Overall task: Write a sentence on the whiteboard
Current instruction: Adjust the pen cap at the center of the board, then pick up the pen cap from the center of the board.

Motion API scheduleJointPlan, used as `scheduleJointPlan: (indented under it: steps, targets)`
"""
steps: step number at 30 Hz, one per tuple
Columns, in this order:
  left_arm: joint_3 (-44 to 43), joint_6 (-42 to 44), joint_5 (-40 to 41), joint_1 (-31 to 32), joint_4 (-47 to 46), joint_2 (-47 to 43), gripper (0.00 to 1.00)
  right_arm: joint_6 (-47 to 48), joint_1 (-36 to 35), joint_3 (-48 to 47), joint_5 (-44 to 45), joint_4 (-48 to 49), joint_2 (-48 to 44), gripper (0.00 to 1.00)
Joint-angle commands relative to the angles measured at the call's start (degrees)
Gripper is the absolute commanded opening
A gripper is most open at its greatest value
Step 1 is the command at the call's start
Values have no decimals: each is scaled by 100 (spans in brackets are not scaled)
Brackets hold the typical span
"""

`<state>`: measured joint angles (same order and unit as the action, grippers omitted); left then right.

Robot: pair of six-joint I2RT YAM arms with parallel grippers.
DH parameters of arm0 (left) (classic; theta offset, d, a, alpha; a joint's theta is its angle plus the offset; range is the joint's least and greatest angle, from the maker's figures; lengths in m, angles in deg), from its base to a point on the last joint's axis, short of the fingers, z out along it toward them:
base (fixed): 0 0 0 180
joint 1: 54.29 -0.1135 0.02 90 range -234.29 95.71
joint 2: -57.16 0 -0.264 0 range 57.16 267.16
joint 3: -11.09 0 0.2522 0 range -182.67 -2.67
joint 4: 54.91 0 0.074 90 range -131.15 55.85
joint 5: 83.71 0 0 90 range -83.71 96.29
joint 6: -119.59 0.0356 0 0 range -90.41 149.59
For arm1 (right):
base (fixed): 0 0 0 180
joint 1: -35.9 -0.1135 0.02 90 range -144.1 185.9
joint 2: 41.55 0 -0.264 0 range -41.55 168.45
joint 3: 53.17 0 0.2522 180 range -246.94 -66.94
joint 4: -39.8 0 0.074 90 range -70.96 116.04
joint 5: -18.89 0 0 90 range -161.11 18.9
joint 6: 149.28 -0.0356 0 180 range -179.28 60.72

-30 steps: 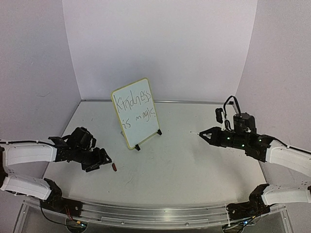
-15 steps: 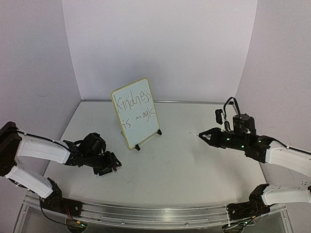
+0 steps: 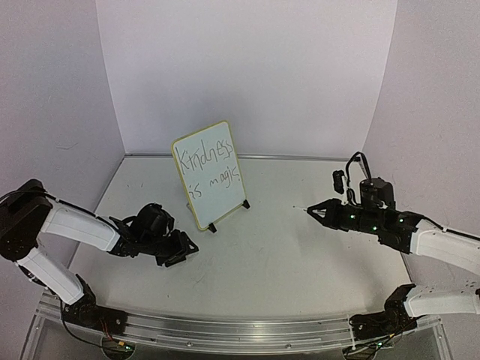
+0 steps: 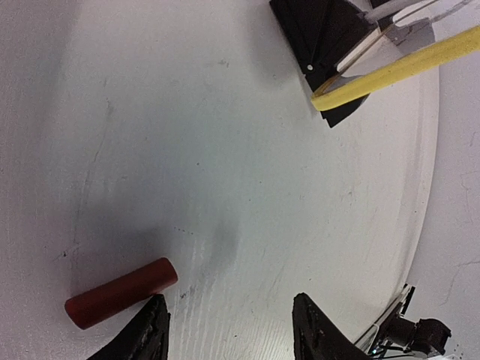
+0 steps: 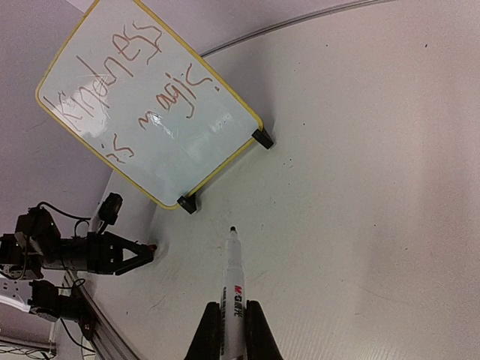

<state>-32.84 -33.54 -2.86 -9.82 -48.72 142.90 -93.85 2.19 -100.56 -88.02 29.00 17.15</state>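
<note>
While the right hand (image 5: 233, 307) pinches a marker (image 5: 232, 270), the whiteboard (image 5: 195, 135) stands well ahead

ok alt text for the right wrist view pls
A marker clamped in the right fingers points its bare tip toward a yellow-framed whiteboard standing on the table, reading "Kindness is magic". The left fingers are low at the image's left edge.

Whiteboard (image 3: 210, 174): small, white, rounded corners, pale yellow frame, two black feet. Stands upright on table (image 3: 300, 247), toward table's back edge, left of table centre, leaning back slightly. Sentence (image 3: 206, 157): thin dark handwriting, two lines, "Kindness" above "is magic", slanting up to right, fills most of face.
</note>
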Motion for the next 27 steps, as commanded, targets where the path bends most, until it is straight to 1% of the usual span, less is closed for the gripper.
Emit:
scheduleJointPlan:
  steps: [1,3,6,7,11,15,20,27]
  targets:
    - [-271,484,-38,24,-213,-212,54,-39,-47,-26,118,135,-84,0]
    - [-333,852,-16,24,67,-523,55,-45,-49,-26,133,135,-80,0]
    - [-558,1530,8,12,820,-853,59,-42,-50,-43,138,135,-38,0]
    - [-681,1755,36,5,1234,-885,61,-34,-53,-54,131,135,-20,0]
    - [-868,2444,174,-139,1898,-769,63,-3,-57,-112,79,137,100,0]
    - [-983,2994,280,-175,1970,-635,62,3,-66,-157,7,135,132,0]
    - [-1236,3469,552,-176,2242,-168,55,-41,-69,-91,41,135,48,0]
    - [-1298,3674,716,-173,2294,226,50,-90,-78,-10,50,101,-73,0]
